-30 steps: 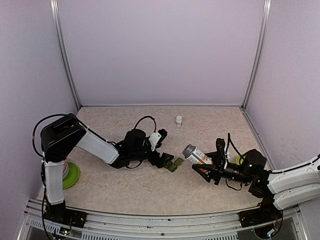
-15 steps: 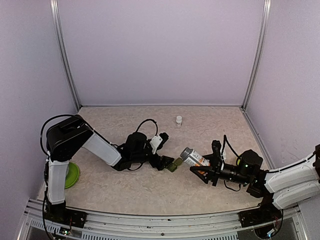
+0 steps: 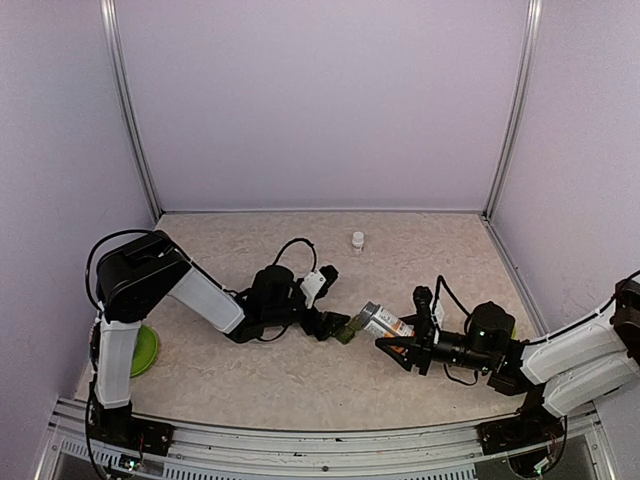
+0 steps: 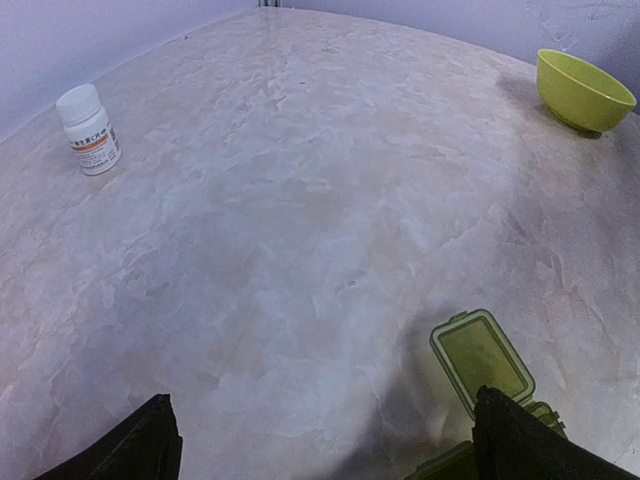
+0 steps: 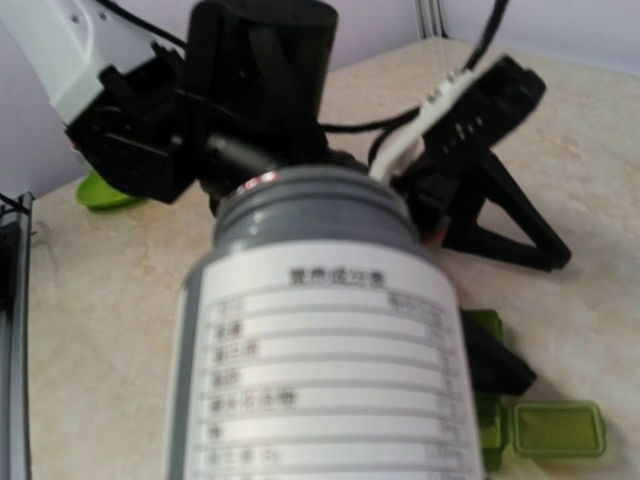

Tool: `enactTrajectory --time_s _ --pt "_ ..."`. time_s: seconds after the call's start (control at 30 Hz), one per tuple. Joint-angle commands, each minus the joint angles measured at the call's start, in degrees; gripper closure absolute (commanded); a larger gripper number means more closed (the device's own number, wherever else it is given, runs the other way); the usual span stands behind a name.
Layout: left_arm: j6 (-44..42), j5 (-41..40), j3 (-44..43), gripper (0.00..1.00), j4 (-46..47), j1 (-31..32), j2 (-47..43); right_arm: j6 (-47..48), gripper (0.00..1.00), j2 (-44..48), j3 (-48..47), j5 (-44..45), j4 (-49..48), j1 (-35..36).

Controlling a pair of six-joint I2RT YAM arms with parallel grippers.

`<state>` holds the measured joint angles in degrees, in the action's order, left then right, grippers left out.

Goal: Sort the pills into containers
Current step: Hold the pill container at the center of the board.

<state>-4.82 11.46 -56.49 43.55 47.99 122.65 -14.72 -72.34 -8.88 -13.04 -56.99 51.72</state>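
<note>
A small white bottle (image 3: 358, 240) is set upright at 12 o'clock from the pill box (image 3: 347, 328), well apart; a lime-green bowl (image 4: 585, 90) is seen at 3 o'clock. The box is placed between the grippers, one lid flipped open; its contents cannot be made out. The left gripper (image 3: 326, 322) is spread wide just beside it. A grey labelled bottle (image 3: 383, 321) is clamped in the right gripper (image 3: 404, 338), tilted toward the box.

2 arms: left arm (image 3: 200, 295), right arm (image 3: 565, 352). 2 grippers: left gripper (image 4: 320, 440), right gripper (image 3: 402, 337). 2 bottles: 1 gray bottle (image 5: 320, 330) with a white label, center right; 1 white bottle (image 3: 358, 241), far center. 2 lime-green bowls: left bowl (image 3: 147, 350) near left, right bowl (image 4: 585, 90) on the right. 1 olive pill box (image 3: 345, 329), center. 1 table (image 3: 300, 385).
</note>
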Motion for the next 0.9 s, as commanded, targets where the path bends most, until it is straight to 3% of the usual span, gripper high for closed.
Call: enactTrajectory --time_s 0.0,0.87 --pt "-0.67 0.86 1.35 0.01 2.74 -0.26 0.85 -0.54 0.8 -2.02 -2.01 1.1 -3.21 0.47" --pt "3.43 -1.94 2.79 0.01 3.98 -0.04 1.56 -1.4 0.8 -11.06 -5.04 5.04 -1.32 0.71"
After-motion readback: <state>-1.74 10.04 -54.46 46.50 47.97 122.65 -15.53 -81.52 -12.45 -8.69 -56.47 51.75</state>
